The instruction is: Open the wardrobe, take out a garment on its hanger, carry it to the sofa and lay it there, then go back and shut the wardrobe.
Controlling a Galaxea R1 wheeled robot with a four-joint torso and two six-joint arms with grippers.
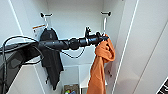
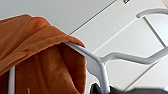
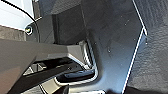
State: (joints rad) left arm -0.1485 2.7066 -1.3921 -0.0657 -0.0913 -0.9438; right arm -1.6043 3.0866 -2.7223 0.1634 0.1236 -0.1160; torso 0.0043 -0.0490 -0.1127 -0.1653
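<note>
Wardrobe (image 1: 130, 50) open; our left gripper (image 1: 106, 38) at the orange hoodie (image 1: 100, 65) and its white hanger (image 2: 97, 62) inside, fingers closed on the hanger. Removal, sofa, closing all left.

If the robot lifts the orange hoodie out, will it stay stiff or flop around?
Probably floppy: the orange hoodie hangs in soft, bunched folds. It will likely swing from its thin white hanger. It looks thick, so maybe a bit heavy.
</note>
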